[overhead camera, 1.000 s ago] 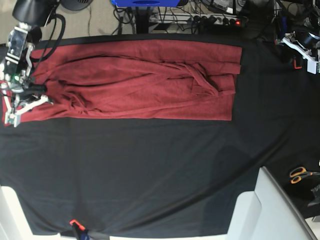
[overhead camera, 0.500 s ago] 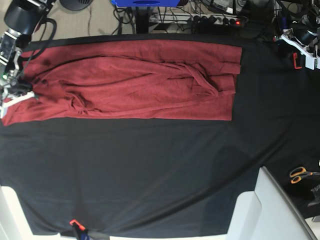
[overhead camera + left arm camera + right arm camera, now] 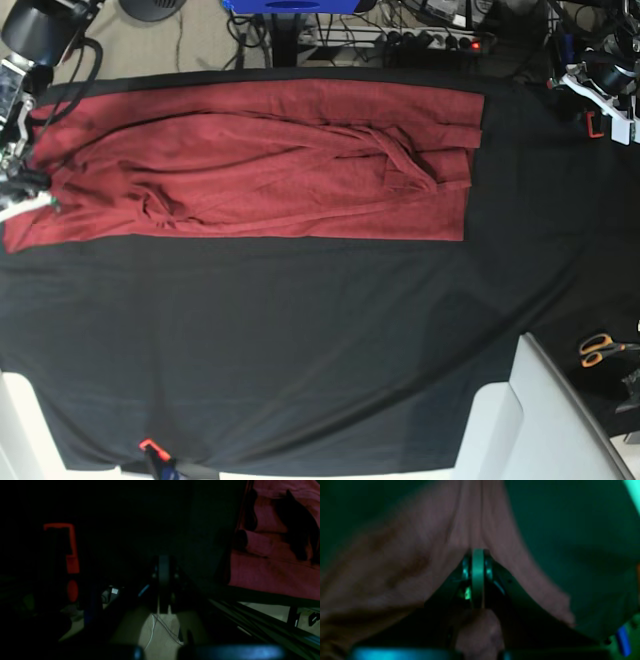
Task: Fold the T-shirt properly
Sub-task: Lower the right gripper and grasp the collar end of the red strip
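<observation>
The brick-red T-shirt (image 3: 260, 160) lies spread lengthwise along the far half of the table, with creases and a bunched sleeve near its right end. At the shirt's left end, my right gripper (image 3: 22, 192) is shut on the cloth. In the right wrist view, folds of the T-shirt (image 3: 420, 555) fan out from the closed fingertips of the right gripper (image 3: 477, 553). My left gripper (image 3: 610, 110) hovers at the far right, away from the shirt. The dark left wrist view shows the left gripper (image 3: 163, 565) shut and holding nothing, with the T-shirt (image 3: 272, 567) off to its right.
The black tablecloth (image 3: 300, 340) covers the table. Orange-handled scissors (image 3: 600, 348) lie at the right edge. A white panel (image 3: 535, 420) stands at the front right. One orange clamp (image 3: 150, 446) grips the front edge, another orange clamp (image 3: 592, 122) sits by the left gripper. Cables run behind the table.
My right gripper has moved left toward the table's end with the shirt's edge in it, drawing that end out. The left arm has barely shifted.
</observation>
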You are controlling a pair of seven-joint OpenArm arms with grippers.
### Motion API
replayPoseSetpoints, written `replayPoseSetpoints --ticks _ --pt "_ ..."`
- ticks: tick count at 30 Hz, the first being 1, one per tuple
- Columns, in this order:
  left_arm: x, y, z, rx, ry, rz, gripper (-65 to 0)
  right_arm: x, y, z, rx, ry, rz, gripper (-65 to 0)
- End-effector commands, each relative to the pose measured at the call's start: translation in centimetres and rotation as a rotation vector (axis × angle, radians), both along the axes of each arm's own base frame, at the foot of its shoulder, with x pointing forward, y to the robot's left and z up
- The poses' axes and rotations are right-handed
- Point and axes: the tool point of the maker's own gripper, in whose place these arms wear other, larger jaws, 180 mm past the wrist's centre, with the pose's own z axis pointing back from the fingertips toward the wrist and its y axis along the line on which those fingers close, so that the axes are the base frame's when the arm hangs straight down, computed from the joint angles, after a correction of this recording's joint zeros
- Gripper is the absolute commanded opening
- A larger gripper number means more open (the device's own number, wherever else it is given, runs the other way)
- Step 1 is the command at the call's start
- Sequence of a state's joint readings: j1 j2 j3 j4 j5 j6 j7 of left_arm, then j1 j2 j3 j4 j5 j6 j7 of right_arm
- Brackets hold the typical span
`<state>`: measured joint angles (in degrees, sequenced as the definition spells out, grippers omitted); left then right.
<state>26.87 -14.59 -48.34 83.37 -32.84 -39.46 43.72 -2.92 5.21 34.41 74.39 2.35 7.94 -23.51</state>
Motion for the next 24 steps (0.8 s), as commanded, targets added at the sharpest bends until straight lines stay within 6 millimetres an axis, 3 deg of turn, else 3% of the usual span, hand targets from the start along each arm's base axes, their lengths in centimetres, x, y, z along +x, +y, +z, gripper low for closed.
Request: replayPoseSetpoints --ticks 1,6,11,15,24 --pt "0.6 0.7 1.1 0.02 -0.036 -0.009 -65.0 0.9 0.3 1.2 -0.014 -0.044 0.016 -65.0" --pt "0.7 0.7 1.1 0.02 -0.038 -0.009 -65.0 1.7 3.7 0.0 0.03 0.008 0.093 -65.0" --pt "0.5 0.7 1.1 0.02 -0.032 -0.009 -65.0 2.0 4.3 -1.3 0.064 0.033 0.092 -65.0" --pt "0.4 0.7 1.0 0.02 -0.03 -0.009 -65.0 1.5 3.9 -2.4 0.074 0.064 0.085 -65.0" --pt "0.7 0.7 1.1 0.019 -0.037 -0.008 -65.0 -0.5 -0.6 -2.3 0.045 0.088 -0.002 -65.0"
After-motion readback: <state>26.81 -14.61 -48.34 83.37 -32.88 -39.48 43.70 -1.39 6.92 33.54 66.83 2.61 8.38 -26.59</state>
